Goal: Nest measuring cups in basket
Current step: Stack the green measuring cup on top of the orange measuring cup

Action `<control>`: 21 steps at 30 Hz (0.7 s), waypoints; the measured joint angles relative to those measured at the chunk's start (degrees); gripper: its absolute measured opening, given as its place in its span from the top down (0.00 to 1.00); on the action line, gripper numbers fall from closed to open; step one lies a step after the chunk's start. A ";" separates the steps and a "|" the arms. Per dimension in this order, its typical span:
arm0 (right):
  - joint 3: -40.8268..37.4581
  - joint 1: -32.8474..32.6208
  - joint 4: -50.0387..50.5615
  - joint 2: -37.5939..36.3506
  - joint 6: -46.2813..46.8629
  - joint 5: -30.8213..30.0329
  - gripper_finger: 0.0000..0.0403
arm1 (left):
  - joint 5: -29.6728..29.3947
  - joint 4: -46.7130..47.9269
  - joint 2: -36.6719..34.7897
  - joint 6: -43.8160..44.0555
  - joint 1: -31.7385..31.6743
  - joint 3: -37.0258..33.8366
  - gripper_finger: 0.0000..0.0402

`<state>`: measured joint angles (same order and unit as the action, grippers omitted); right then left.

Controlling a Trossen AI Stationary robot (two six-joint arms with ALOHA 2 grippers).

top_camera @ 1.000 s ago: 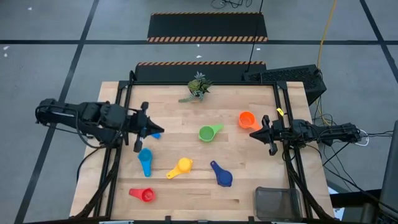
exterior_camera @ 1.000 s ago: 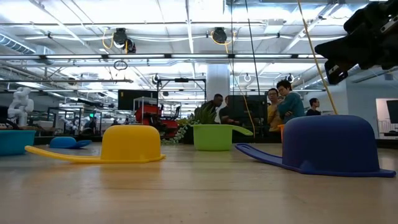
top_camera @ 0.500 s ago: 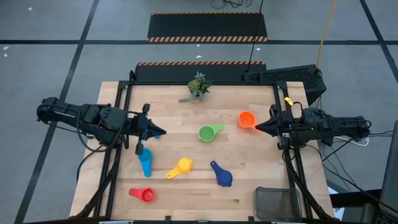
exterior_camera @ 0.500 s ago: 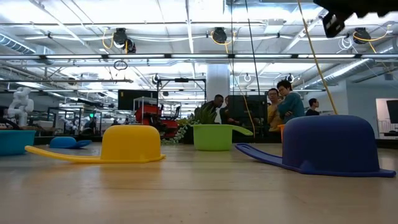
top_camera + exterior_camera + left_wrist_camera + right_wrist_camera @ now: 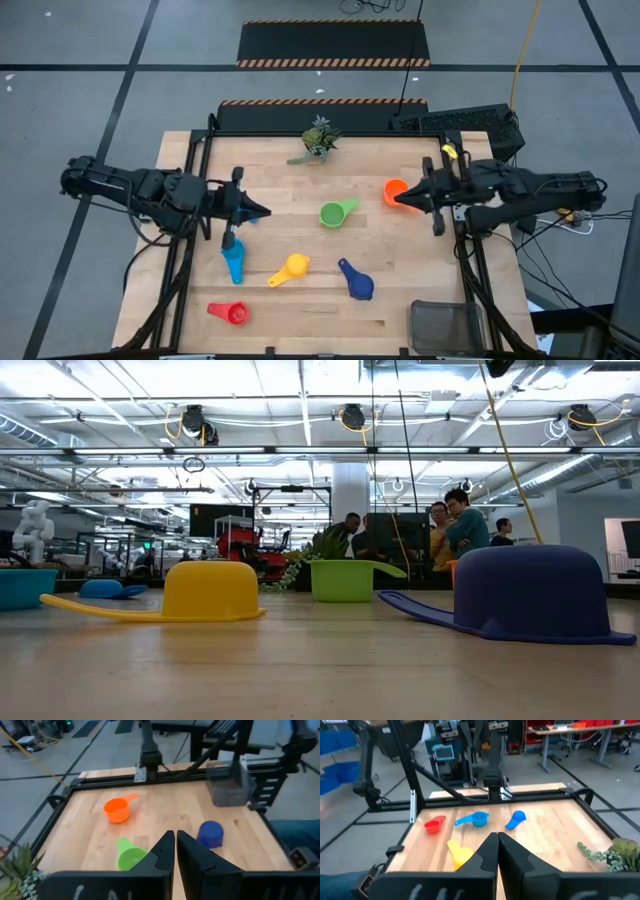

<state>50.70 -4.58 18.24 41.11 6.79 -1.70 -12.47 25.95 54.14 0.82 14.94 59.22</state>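
Seven plastic measuring cups (image 5: 338,212) were scattered on the wooden table (image 5: 300,310), handles pointed differently, mesh basket (image 5: 446,327) placed at near-right corner, left gripper (image 5: 252,211) and right gripper (image 5: 402,199) closed, nothing held.

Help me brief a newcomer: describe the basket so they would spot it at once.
Start at the wooden table and look to the corner on the right arm's side, farthest from the plant sprig. The basket sits there: a dark, rectangular mesh tray, unlike the small, bright, round measuring cups.
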 joint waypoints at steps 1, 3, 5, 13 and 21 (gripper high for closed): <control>0.40 0.01 0.02 1.27 0.00 -0.02 1.00 | -0.98 -0.32 0.49 0.38 0.18 0.02 0.94; 0.96 -0.01 0.04 3.82 0.00 -0.08 1.00 | -3.32 -0.96 1.83 0.38 0.41 0.00 0.94; 1.31 0.00 0.04 6.28 0.00 -0.12 1.00 | -5.44 -1.56 3.56 -0.30 0.65 0.00 0.94; 1.42 -0.02 0.07 13.65 0.35 -9.17 1.00 | -7.60 -3.59 10.38 -1.62 0.74 0.02 0.94; 1.42 -0.03 -0.39 21.52 0.00 -11.84 1.00 | -10.61 -4.09 18.71 -1.03 0.74 0.00 0.94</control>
<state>52.12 -4.62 17.85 62.63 6.79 -13.54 -23.08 21.86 72.85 -0.21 15.68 59.22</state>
